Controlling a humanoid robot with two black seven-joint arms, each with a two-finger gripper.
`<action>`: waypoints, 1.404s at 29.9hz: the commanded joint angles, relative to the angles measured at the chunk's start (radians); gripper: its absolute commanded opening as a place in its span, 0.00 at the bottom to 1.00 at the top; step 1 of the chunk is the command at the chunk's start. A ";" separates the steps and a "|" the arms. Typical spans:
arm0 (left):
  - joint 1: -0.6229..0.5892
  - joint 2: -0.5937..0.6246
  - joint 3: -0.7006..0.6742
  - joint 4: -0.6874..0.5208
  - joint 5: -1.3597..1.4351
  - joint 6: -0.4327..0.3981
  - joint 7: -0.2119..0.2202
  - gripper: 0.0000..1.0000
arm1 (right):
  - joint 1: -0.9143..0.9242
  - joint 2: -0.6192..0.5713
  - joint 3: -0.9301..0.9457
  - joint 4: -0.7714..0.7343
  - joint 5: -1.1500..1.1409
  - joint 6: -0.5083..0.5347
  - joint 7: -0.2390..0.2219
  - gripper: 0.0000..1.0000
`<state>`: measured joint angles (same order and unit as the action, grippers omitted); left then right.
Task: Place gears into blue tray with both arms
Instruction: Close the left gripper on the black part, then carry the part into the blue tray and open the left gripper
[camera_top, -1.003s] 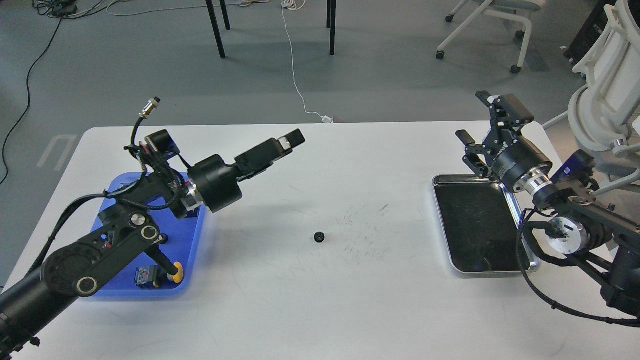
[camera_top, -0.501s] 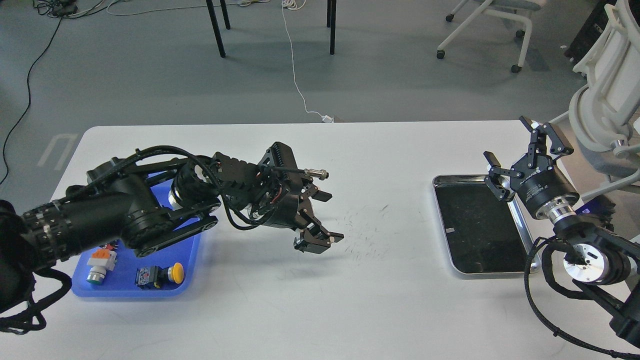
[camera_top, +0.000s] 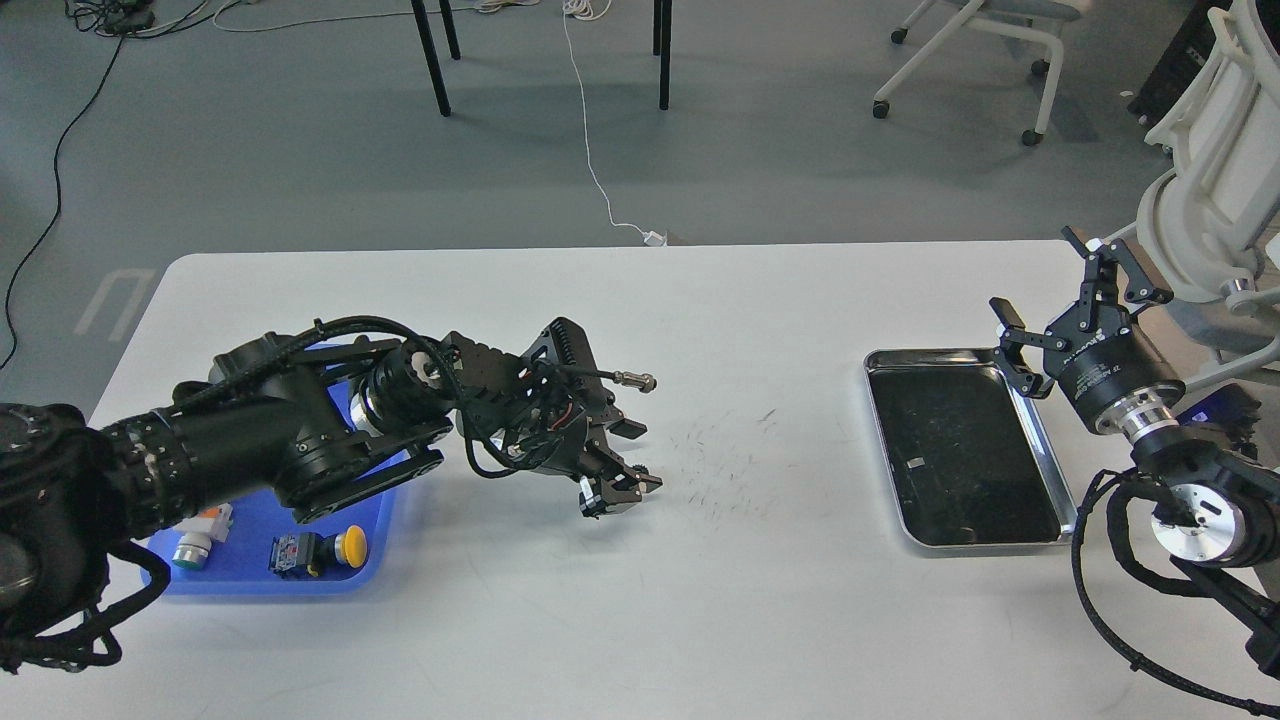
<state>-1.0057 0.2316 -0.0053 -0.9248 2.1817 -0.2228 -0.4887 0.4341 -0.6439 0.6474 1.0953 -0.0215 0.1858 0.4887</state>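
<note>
1. The white bench (camera_top: 640, 620) carries everything, scuffed with dark marks near its middle.
2. The left arm (camera_top: 250, 440) reaches across the bench from the left; its hand (camera_top: 615, 485) is down at the bench surface, fingers partly open, and whether it grips anything I cannot tell.
3. The right hand (camera_top: 1080, 305) hangs in the air with fingers spread apart, holding nothing, above the far right corner of the silver tray (camera_top: 1040, 440).
4. The blue tray (camera_top: 370, 560) sits at left, partly under the left arm.
5. Inside it lie a yellow-capped button (camera_top: 340, 548) and a green-capped button (camera_top: 195, 540).
6. No gear shows clearly; the left hand hides the spot beneath it.
</note>
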 joint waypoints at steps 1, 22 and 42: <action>0.010 -0.003 0.002 0.018 0.000 0.016 0.000 0.63 | 0.000 0.000 -0.002 0.000 0.000 0.000 0.000 0.97; 0.050 -0.009 0.002 0.032 0.000 0.022 0.000 0.28 | 0.000 0.000 -0.005 -0.002 -0.002 -0.002 0.000 0.97; -0.045 0.342 -0.016 -0.239 -0.013 0.062 0.000 0.14 | 0.003 0.013 -0.006 -0.003 -0.003 -0.002 0.000 0.97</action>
<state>-1.0414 0.4638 -0.0217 -1.1062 2.1817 -0.1563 -0.4884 0.4371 -0.6320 0.6435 1.0934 -0.0241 0.1839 0.4887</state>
